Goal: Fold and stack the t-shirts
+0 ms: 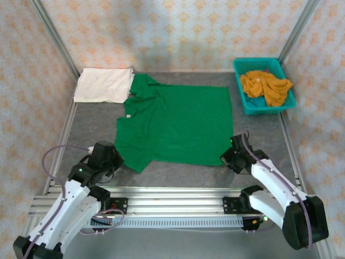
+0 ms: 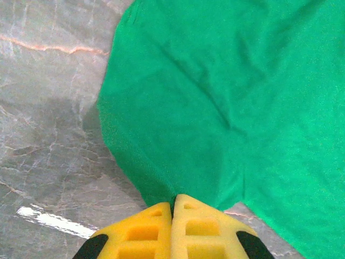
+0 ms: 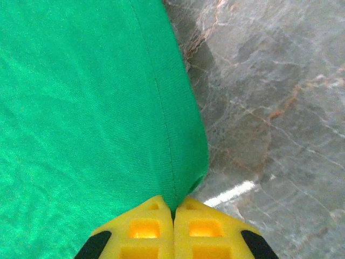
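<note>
green shirt (image 1: 178,121): lying spread flat mid-table (image 1: 178,174), collar end pointing left, hem end pointing right.
left gripper (image 2: 173,199): jaws pressing together, pinching the edge of the near sleeve.
right gripper (image 3: 173,202): jaws pressing together, pinching the near hem corner, right at the stitched edge.
cream shirt (image 1: 103,84): sitting folded at the far left, with the green shirt's far sleeve touching or just beside it; i cannot tell which.
orange shirts (image 1: 265,86): lying bunched in the basket (image 1: 253,109) at the far right.
step: both arms seem to be readying to lift the near edge for the first fold.
risk, slipping: each bite is taking very little cloth, so a quick pull could be tugging it free.
risk, skewing: arms rising or travelling unevenly would be laying a crooked crease.
risk, dragging: pulling instead of lifting could be sliding the whole shirt and nudging the cream one.
risk, sleeve: the held sleeve may be bunching under the fold.
</note>
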### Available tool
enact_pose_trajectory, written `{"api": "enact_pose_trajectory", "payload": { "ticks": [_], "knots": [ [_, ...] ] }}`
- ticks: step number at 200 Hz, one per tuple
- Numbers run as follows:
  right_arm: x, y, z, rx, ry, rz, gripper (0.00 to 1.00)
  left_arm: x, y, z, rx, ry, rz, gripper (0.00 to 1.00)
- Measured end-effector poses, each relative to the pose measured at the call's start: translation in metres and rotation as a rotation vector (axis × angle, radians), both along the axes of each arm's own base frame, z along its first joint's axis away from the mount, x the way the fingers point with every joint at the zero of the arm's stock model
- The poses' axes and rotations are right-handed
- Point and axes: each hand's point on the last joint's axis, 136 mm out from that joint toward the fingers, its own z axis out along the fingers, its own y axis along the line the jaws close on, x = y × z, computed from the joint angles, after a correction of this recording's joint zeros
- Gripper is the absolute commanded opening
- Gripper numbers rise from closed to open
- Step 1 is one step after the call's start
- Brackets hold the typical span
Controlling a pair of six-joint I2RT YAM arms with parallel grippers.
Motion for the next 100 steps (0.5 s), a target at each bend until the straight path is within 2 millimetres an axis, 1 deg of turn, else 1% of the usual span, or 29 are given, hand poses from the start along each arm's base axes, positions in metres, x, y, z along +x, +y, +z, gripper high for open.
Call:
{"api": "enact_pose_trajectory", "payload": {
  "ticks": [39,59,81,100],
  "knots": [
    [-0.011,-0.011,0.020,-0.024,0.007,-0.016,0.00,-0.009,0.003,0.020,0.003,-0.032,-0.013,0.00],
    [-0.015,-0.018,0.032,-0.042,0.010,-0.019,0.00,-0.014,0.002,0.039,0.005,-0.059,-0.035,0.00],
    [-0.012,-0.023,0.048,-0.065,-0.011,-0.010,0.00,-0.013,0.002,0.059,0.010,-0.101,-0.049,0.00],
    [-0.006,-0.026,0.056,-0.095,-0.014,0.012,0.00,-0.009,0.000,0.064,0.030,-0.095,-0.068,0.00]
  ]
}}
